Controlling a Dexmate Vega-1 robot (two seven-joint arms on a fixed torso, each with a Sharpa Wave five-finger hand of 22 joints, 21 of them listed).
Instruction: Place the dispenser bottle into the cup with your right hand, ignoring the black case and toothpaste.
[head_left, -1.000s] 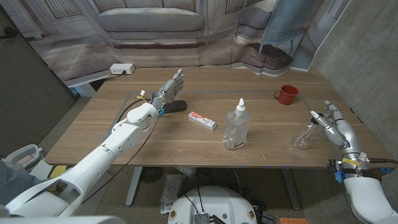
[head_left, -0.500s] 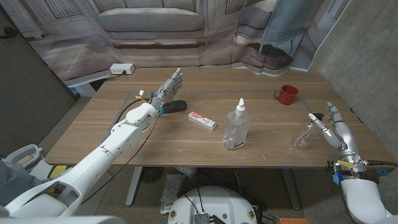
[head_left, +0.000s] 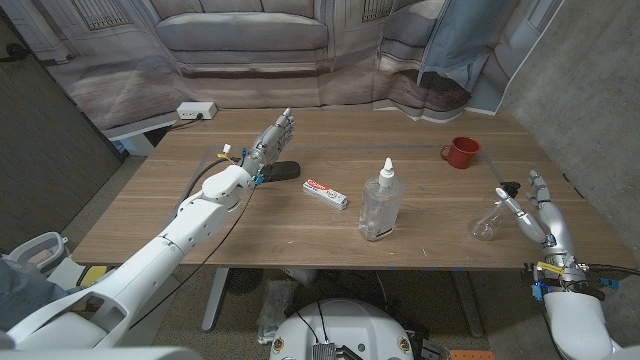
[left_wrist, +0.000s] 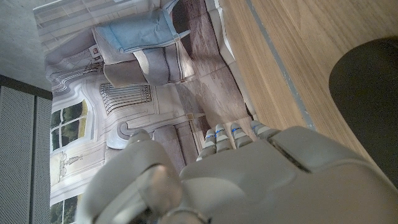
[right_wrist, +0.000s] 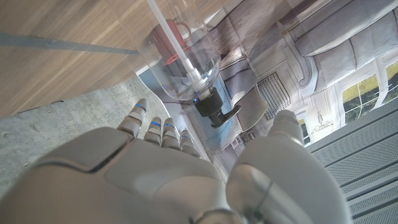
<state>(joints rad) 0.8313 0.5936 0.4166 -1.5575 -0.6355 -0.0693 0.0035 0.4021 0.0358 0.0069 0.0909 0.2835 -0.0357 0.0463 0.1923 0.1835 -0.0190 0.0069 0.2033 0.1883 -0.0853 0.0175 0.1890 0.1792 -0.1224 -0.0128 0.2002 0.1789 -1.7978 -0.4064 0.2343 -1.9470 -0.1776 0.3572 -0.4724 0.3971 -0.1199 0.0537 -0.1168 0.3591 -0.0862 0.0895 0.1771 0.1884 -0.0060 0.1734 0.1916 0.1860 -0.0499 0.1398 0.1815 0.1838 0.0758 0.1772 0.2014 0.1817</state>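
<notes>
- right hand (head_left: 540, 210) at the right edge of the surface (head_left: 300, 235), fingers apart and reaching up, holding nothing
- clear dispenser bottle (head_left: 492, 216) standing upright just beside that hand on its inner side, black pump head (head_left: 507, 188) near the fingertips; contact can't be told from the head view
- right wrist view: bottle (right_wrist: 186, 53) sits past the fingertips (right_wrist: 163, 127), white dip tube seen through the clear body, black pump (right_wrist: 214, 109) pointing off the bottle; a gap shows between fingers and bottle here
- red cup (head_left: 461, 152) upright at the far right of the surface, handle side toward the middle, well apart from the bottle; also seen red through the bottle's wall in the right wrist view (right_wrist: 177, 37)
- bigger clear bottle with a white nozzle (head_left: 380, 203) stands upright mid-surface, between the two arms, not between bottle and cup
- toothpaste (head_left: 326, 193) lies flat left of that bottle, red and white tube at a slant
- black case (head_left: 281, 171) further left, just beside the left hand
- left hand (head_left: 276, 136) at the far left part of the surface, fingers together and straight, standing on edge, nothing in it
- left wrist view: back of the left hand (left_wrist: 261, 180), the case as a dark blurred patch (left_wrist: 367, 106) on the wood beside it
- white power strip (head_left: 196, 110) on the back left corner of the surface; printed sofa backdrop behind
</notes>
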